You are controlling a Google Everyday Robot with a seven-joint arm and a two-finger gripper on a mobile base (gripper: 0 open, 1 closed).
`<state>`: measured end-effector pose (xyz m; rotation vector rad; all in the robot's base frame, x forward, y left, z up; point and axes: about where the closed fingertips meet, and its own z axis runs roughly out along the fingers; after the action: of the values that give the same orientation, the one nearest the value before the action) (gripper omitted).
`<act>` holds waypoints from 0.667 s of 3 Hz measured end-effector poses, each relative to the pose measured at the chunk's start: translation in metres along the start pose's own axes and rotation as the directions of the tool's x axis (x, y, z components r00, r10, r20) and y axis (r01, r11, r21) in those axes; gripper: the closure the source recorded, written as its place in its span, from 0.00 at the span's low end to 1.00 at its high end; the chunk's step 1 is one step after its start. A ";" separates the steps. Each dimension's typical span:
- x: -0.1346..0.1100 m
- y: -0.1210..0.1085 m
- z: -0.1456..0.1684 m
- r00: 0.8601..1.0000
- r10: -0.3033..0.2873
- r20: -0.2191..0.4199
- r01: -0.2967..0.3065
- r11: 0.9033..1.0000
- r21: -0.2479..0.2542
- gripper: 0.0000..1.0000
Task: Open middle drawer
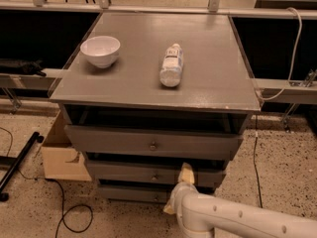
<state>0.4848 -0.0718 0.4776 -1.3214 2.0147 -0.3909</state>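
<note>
— Gripper [178,191]: spread open, grasping nothing, low before the grey 3-drawer cabinet [208,90], at the end of a white arm [237,219] reaching in from lower right. Upper fingertip [186,173] at the top edge of the middle drawer [119,173], just right of its small round knob [155,176]; touching or not, impossible to tell.

— And the drawer itself?

— Second of 3 fronts, under the widest top drawer [109,142] and above the narrowest bottom drawer [129,194]. Seemingly shut or close to it; hard to judge from this angle.

— Best way to handle the step?

— Slide left until centred on the knob, 1 fingertip on each side, then close firmly behind its head. Pull straight out, level and square to the front. No twisting: likely to slip off so small a knob. Worth keeping clear of the top drawer's lower edge on the way in.

— Anything at risk above?

— White bowl [100,51] and plastic bottle [172,65], the latter lying on its side, well apart on the cabinet top. Smooth, unhurried pull advised; liable to roll on a jolt.
</note>
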 end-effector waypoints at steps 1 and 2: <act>0.000 -0.022 0.022 0.999 -0.012 -0.051 0.012 1.000 -0.008 0.00; 0.000 -0.022 0.022 0.999 -0.012 -0.051 0.012 1.000 -0.008 0.00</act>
<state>0.5153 -0.0793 0.4746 -1.3412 2.0530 -0.4273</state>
